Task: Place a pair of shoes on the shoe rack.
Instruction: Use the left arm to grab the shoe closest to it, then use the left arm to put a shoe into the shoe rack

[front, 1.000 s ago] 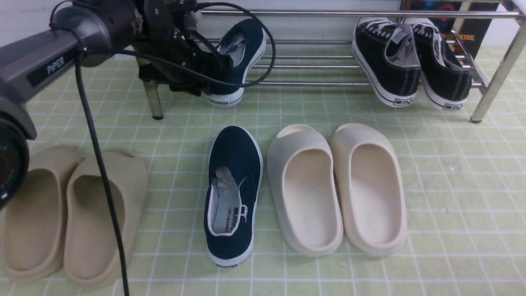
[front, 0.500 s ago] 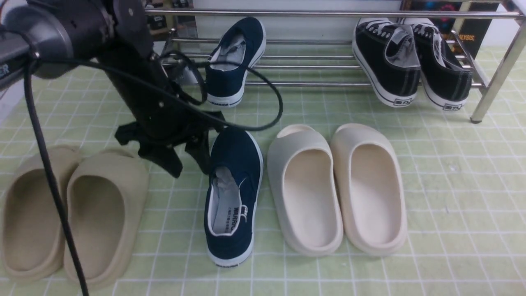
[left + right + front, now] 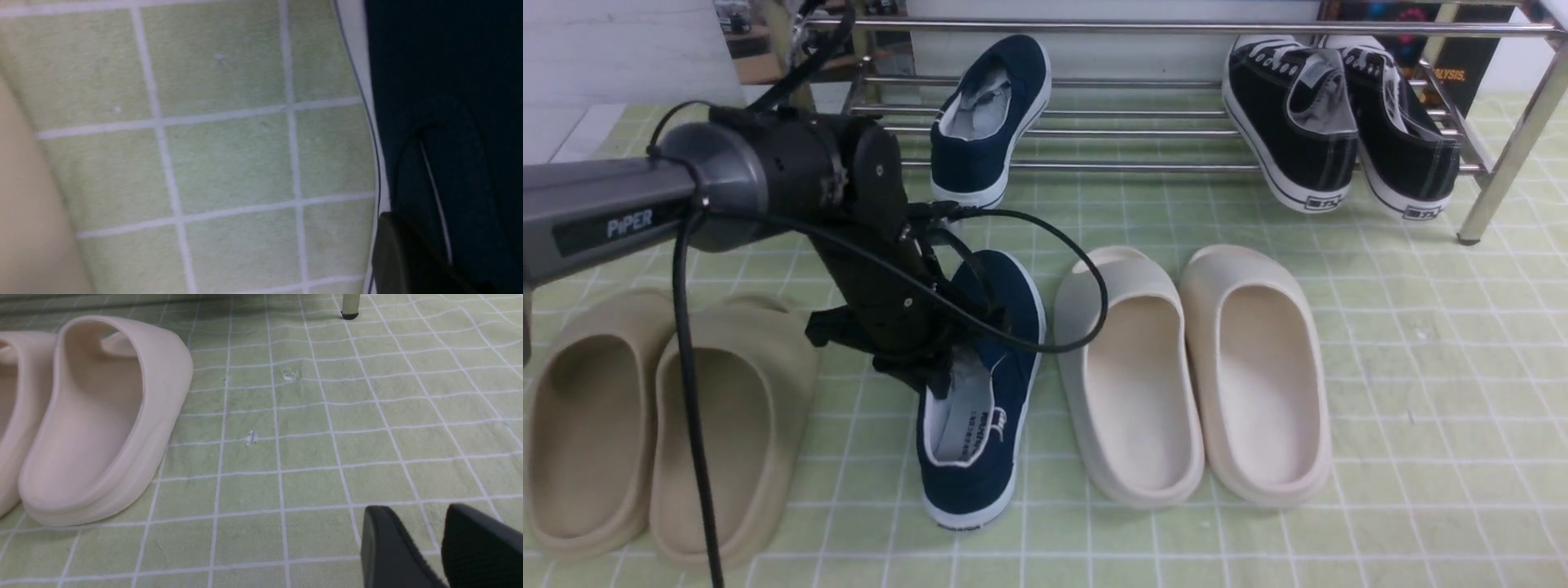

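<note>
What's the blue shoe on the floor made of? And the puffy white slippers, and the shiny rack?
Navy shoe: looks like canvas cloth, dull and soft, with a smooth white rubbery sole.
Cream slides: probably moulded foam, since each is one thick, seamless, matte piece.
Shoe rack: metal, likely chrome-plated, because its thin bars gleam like mirrors.

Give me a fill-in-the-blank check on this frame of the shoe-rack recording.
1. The shoe rack holds ____ navy shoe.
2. The left gripper is shut on the other navy shoe, between the beige slides and the ____ slides.
3. The sneakers at the rack's right end are ____.
Missing: one; cream; black.
</note>
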{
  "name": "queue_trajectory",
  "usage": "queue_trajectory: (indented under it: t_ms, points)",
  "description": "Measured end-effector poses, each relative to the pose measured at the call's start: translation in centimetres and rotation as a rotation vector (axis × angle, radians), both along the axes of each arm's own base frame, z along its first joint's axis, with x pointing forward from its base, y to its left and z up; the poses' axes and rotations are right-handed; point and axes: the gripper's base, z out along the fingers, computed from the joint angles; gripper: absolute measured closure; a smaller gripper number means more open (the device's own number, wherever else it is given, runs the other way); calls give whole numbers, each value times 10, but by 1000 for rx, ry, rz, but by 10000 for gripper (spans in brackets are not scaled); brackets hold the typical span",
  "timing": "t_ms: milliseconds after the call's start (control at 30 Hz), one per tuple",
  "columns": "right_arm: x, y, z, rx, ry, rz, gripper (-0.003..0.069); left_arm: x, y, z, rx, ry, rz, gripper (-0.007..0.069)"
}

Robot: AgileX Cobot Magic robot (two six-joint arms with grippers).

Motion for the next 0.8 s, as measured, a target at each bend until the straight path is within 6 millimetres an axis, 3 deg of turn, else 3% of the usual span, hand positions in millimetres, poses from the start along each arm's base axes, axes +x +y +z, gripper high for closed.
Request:
queue_trajectory:
  t_ms: [67,133,200,367,567,800]
  points:
    - [0,0,0,0,0,0,419,-2,2,12,12,-5,-12,627]
    - [0,0,0,0,0,0,419,-6,4,40,9,-32,-33,627]
    - [0,0,0,0,0,0,419,-4,1,80,-39,-111,-68,627]
    - [0,0,0,0,0,0,419,16,-20,111,-181,-150,-108,627]
    - [0,0,0,0,0,0,419,85,-47,99,-214,-201,-105,627]
    - [0,0,0,0,0,0,419,140,-65,71,-276,-289,13,627]
